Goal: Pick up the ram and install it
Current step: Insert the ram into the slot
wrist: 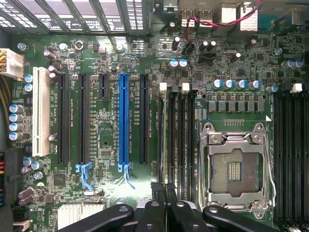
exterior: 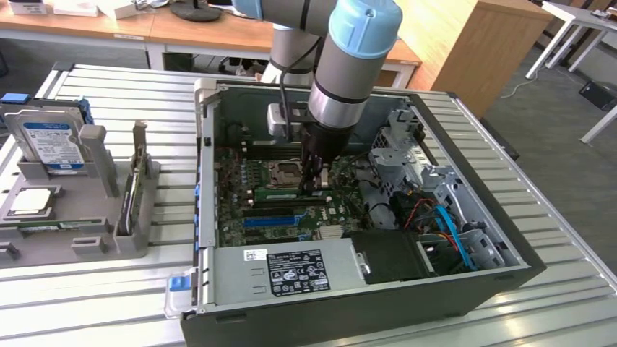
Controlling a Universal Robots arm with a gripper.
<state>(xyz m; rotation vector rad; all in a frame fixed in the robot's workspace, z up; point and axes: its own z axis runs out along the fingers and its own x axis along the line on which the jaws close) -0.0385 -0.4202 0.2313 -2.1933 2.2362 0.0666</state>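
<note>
Standing on edge in a memory slot just beside the CPU socket [exterior: 287,172], the ram [exterior: 279,194] reads as a thin green strip near the middle of the motherboard [exterior: 241,217] in the exterior view. Its end toward the exterior view's right is hidden behind the gripper [exterior: 313,186]. In the wrist view the stick is edge-on among the dark slots and is hard to pick out.

The gripper [wrist: 165,191] has its black fingers [wrist: 153,212] pressed almost together. They seem to be pinching the ram's top edge, though the fingers cover the contact itself.

The wrist view gives the board detail: the blue expansion slot [wrist: 124,121] and the socket's [wrist: 235,169] bare contact field. The exterior view takes in the open computer case [exterior: 337,325] lying on the bench [exterior: 559,303], with the power supply [exterior: 289,264] along the case's near edge. A grey fixture [exterior: 106,238] holding a hard drive [exterior: 53,144] stands at the bench edge on the exterior view's left.
</note>
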